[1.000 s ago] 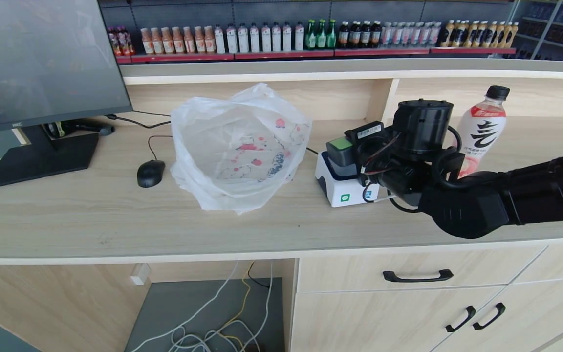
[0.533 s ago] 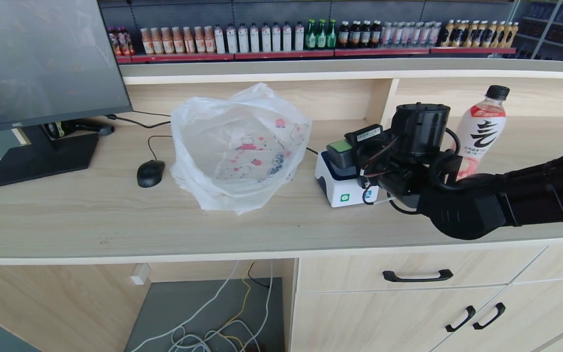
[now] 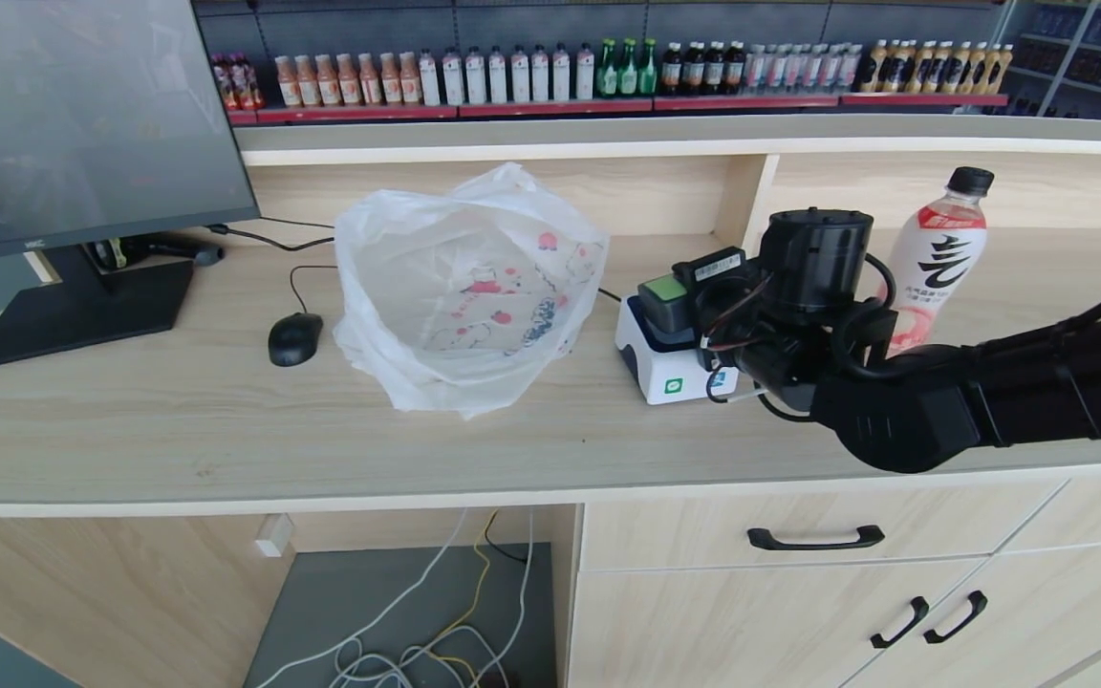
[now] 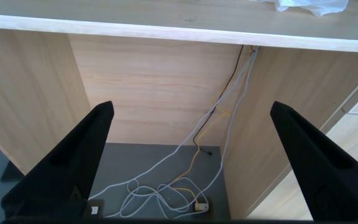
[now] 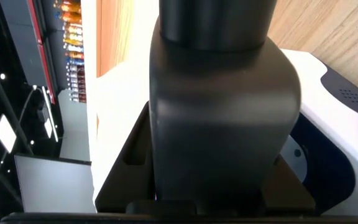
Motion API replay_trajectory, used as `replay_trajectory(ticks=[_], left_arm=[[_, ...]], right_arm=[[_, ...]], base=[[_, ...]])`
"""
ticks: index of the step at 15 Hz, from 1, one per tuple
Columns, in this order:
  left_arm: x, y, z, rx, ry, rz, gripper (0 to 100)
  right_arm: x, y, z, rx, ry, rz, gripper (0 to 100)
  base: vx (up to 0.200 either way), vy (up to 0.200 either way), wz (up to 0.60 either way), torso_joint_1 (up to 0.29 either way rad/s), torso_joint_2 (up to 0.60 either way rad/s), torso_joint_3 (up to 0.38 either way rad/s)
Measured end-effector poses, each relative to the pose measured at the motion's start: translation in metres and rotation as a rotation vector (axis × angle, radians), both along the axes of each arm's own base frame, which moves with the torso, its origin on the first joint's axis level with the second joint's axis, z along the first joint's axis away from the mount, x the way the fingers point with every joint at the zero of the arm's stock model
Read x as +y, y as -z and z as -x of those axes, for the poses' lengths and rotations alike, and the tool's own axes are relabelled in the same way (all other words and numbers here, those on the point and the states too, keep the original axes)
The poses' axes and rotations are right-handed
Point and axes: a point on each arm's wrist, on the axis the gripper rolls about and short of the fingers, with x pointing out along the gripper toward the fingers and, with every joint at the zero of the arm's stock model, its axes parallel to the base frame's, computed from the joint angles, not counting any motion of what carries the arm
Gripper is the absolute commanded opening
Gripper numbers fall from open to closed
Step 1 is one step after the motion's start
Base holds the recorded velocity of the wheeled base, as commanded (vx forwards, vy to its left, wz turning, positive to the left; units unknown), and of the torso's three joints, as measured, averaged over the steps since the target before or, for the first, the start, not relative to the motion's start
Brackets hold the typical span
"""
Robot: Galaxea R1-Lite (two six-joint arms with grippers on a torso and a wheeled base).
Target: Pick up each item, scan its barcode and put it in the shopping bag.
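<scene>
Back from the counter edge (image 3: 226, 485), bag (image 3: 464, 287) and scanner (image 3: 670, 377) stand narrowly apart.

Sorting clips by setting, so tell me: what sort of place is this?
Probably a shop checkout: shelves of bottled drinks behind the counter, a barcode scanner on it, and a shopping bag beside the scanner.

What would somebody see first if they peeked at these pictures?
Probably the big crinkly white shopping bag, puffed up in the middle of the wooden counter. Next comes the robot's black right arm, stretched over the counter to the little white scanner beside the bag. Behind that arm stands a pink-and-white bottle with a black cap.
</scene>
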Motion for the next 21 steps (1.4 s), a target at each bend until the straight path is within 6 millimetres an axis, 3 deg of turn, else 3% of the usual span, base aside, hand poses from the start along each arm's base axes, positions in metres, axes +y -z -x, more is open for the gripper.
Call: replay_trajectory(ticks=[6,12,16,21], left_arm=[[0.0,0.0,0.0,0.0,0.0,0.0,100],[0.0,0.0,0.0,0.0,0.0,0.0,100],[0.0,0.0,0.0,0.0,-0.001,0.0,100],[0.0,0.0,0.0,0.0,0.0,0.0,100]], right_arm=[[-0.002,-0.006,0.002,-0.008,0.003,-0.001,0],[-0.008,-0.04,0.016,-0.105,-0.008,0.049,0],[-0.009,-0.062,0.041,-0.186,-0.032,0.164,0],[-0.013,-0.099,0.092,-0.397,-0.062,0.373,0]], base=[[0.0,0.0,0.0,0.0,0.0,0.0],[0.0,0.0,0.0,0.0,0.0,0.0],[0.0,0.0,0.0,0.0,0.0,0.0],[0.0,0.0,0.0,0.0,0.0,0.0]])
